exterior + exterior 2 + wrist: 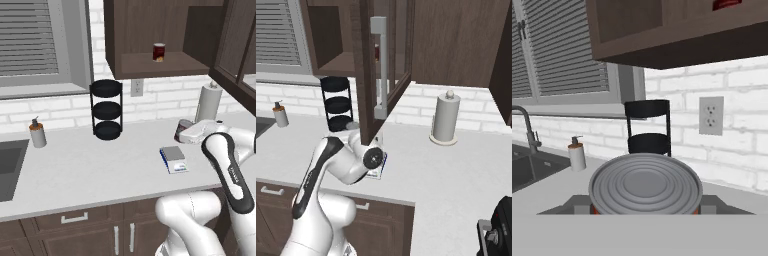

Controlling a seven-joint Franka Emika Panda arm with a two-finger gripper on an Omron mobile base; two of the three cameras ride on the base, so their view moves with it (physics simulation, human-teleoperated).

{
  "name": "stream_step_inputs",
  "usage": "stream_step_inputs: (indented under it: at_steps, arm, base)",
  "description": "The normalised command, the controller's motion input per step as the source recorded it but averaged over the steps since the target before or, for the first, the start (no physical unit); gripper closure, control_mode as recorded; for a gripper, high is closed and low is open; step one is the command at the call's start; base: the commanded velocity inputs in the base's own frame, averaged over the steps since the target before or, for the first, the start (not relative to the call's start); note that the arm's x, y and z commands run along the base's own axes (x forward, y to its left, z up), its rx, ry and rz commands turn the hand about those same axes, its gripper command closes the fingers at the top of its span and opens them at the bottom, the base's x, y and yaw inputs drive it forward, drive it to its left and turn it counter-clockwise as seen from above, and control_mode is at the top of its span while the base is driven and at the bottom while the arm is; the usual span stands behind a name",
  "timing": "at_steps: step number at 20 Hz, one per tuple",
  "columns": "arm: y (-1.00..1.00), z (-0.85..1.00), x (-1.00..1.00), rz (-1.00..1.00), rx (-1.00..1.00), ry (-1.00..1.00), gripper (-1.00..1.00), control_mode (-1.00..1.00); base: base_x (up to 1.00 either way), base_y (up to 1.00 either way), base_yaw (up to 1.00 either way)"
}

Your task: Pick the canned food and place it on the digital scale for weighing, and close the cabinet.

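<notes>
Closest to us, in the hand view, the ribbed silver lid of the canned food [645, 185] sits right under the camera. Just a thin red sliver of its side shows beneath the rim.

We see the cabinet [145, 30] open on the wall. Its door [368, 75] swings out toward us in the right base view, and the long silver bar handle [381, 67] faces the camera. That door and the arm hide much of the counter [100, 170] behind them. The window blinds [30, 40] are cut off by the frame edge, and so is the sink [7, 167].

On the counter stand a paper towel roll [208, 102] and a black three-tier rack [106, 110]. In the left base view the canned food [181, 132] is held upright above the counter, near the roll's base and half covered by the white hand. The digital scale [174, 159] lies flat, just in front of the can and apart from it. Only its blue-and-white edge [381, 169] peeks out in the right base view.

The gripper [645, 207] straddles the can, with a dark fingertip [574, 202] on either side. The tips press on the can and hold it up.

Smaller still are a soap dispenser [37, 134], a maroon can [159, 52] on the cabinet shelf, and a wall outlet [137, 87].
</notes>
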Motion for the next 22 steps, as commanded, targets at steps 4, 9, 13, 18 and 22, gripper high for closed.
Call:
stream_step_inputs:
  at_steps: [4,9,13,18,22]
  arm:
    - [-0.40,-0.31,0.00,0.09,0.00,0.00,1.00,-1.00]
    - [-0.09,-0.31,0.01,0.10,-0.01,-0.01,1.00,-1.00]
    - [-0.04,-0.15,0.10,0.07,0.00,0.00,1.00,-1.00]
    - [-0.02,-0.16,0.11,0.07,0.00,0.02,1.00,-1.00]
    - [-0.01,-0.08,0.00,0.03,-0.03,0.08,1.00,-1.00]
  base:
    - [0.00,0.00,0.00]
    - [0.00,0.00,0.00]
    - [0.00,0.00,0.00]
    - [0.00,0.00,0.00]
    - [0.00,0.00,0.00]
